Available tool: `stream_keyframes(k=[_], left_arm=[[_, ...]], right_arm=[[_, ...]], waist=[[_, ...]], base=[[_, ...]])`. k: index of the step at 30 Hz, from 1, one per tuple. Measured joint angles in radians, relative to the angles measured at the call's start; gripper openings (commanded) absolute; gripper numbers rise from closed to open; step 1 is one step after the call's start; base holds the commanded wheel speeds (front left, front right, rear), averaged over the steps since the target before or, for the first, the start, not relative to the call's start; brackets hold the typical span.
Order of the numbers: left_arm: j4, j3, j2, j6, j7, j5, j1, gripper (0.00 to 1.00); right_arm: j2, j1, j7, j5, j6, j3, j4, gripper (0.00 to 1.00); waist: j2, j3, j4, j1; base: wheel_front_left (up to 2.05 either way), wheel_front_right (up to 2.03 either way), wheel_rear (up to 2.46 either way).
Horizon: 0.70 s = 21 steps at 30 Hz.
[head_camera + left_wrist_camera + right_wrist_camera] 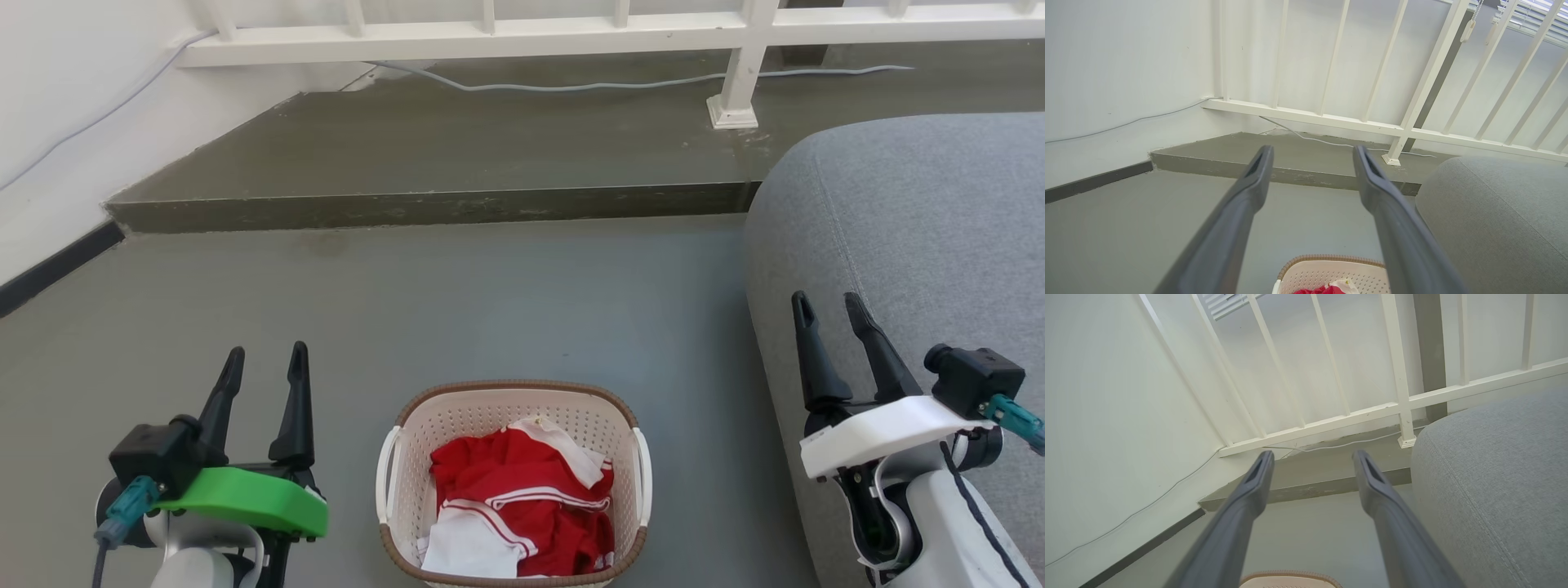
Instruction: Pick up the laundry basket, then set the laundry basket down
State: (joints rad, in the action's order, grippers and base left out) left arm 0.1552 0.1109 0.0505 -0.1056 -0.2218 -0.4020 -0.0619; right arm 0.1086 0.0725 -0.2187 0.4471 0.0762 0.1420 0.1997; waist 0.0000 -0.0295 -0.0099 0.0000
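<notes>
The laundry basket (408,441) stands on the grey floor at the bottom middle of the head view, cream-white and perforated with a brown rim and white side handles, holding red and white clothes (522,506). My left gripper (267,355) is open to the basket's left, fingers pointing away from me and apart from it. To the basket's right my right gripper (829,304) is open in front of the grey sofa. The left wrist view catches the basket's far rim (1331,259) below that gripper (1312,151). The right wrist view has the rim (1290,575) at its bottom edge, under the gripper (1312,456).
A grey sofa (914,245) fills the right side. A raised concrete step (424,204) crosses the floor ahead, with a white railing (571,28) and a grey cable (571,84) on it. A white wall (57,122) with a dark skirting stands at the left.
</notes>
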Motion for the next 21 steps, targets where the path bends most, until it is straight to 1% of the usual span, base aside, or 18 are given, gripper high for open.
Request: stream_keyframes(k=[9, 21], left_arm=[[-0.002, 0.018, -0.001, -0.001, -0.027, 0.119, -0.001, 1.00], [-0.002, 0.015, -0.002, -0.005, -0.027, 0.121, -0.001, 1.00]], right_arm=[[-0.003, 0.001, -0.031, -0.117, 0.001, 0.005, -0.004, 1.00], [-0.013, 0.001, -0.032, -0.140, 0.003, -0.011, -0.001, 1.00]], waist=[[0.0000, -0.004, 0.000, 0.0000], [0.0000, -0.008, -0.001, 0.0000]], base=[[0.00, 0.00, 0.00], [0.00, 0.00, 0.00]])
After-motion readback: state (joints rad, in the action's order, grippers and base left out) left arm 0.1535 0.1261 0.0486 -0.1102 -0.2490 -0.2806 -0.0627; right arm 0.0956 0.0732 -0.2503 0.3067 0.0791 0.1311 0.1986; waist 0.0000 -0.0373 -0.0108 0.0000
